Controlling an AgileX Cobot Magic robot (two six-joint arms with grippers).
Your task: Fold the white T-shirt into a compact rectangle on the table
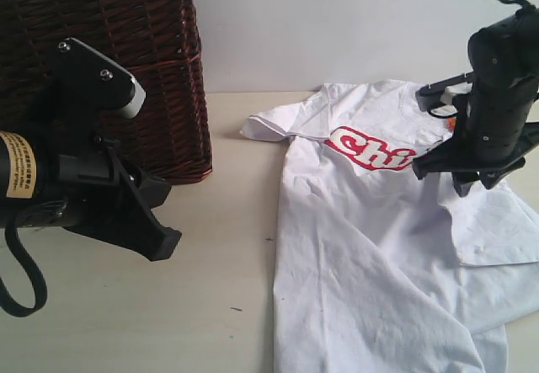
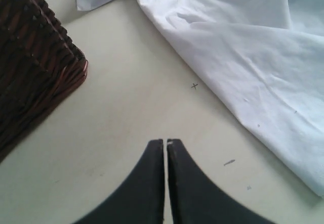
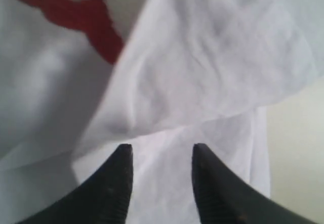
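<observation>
The white T-shirt (image 1: 370, 255) lies spread on the right half of the table (image 1: 219, 247), with the red-outlined letters "Chi" (image 1: 358, 147) showing on its chest. Its right side is folded inward as a flap (image 1: 497, 221). My right gripper (image 1: 446, 178) hangs over the chest at that flap, hiding the other letters. In the right wrist view the right gripper (image 3: 162, 148) stands open above the white T-shirt (image 3: 202, 57), with nothing between its fingers. My left gripper (image 2: 165, 142) is shut and empty over bare table, left of the shirt's edge (image 2: 253, 57).
A dark brown wicker basket (image 1: 126, 53) stands at the back left, close behind my left arm (image 1: 84, 179); its corner (image 2: 30, 67) shows in the left wrist view. A white wall runs behind the table.
</observation>
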